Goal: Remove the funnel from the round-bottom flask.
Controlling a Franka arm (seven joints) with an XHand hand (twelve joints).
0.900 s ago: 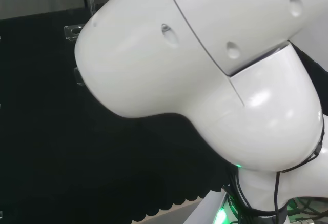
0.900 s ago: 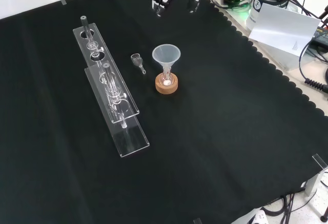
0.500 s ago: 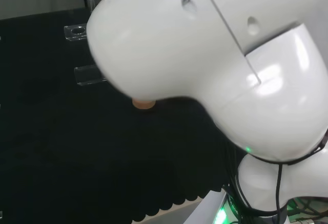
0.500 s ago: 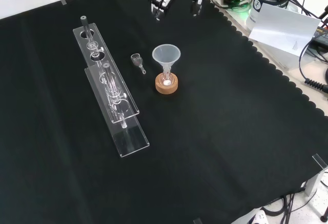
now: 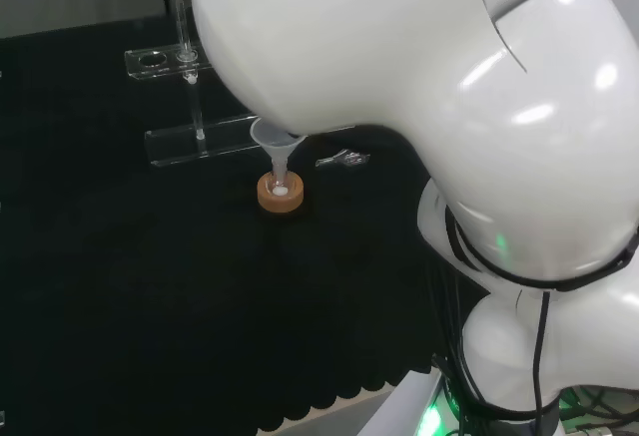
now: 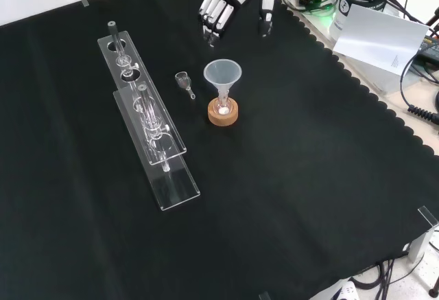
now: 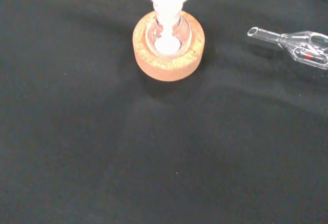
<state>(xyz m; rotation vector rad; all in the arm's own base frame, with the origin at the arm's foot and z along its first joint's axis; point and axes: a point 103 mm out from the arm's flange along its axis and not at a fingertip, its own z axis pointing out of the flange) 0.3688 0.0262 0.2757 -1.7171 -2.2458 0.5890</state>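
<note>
Since the earlier frames the hand (image 6: 230, 1) has come farther down into the front view from its top edge, and in the head view the arm's white links (image 5: 419, 107) have swung aside to uncover the glassware. The hand hangs above the black cloth (image 6: 295, 176), its fingers (image 6: 214, 17) straight and close together, the thumb (image 6: 265, 13) apart from them, holding nothing; it lies beyond the funnel (image 6: 222, 75) and well apart from it. The funnel stands upright with its stem in the neck of the small round flask (image 7: 167, 32), which sits in a cork ring (image 6: 223, 113). White matter shows at the flask's bottom in the wrist view. A small glass piece (image 6: 184, 82) lies on the cloth just left of the funnel in the front view. Farther left stands a long clear rack (image 6: 147, 118) bearing glass tubes (image 6: 120, 46).
</note>
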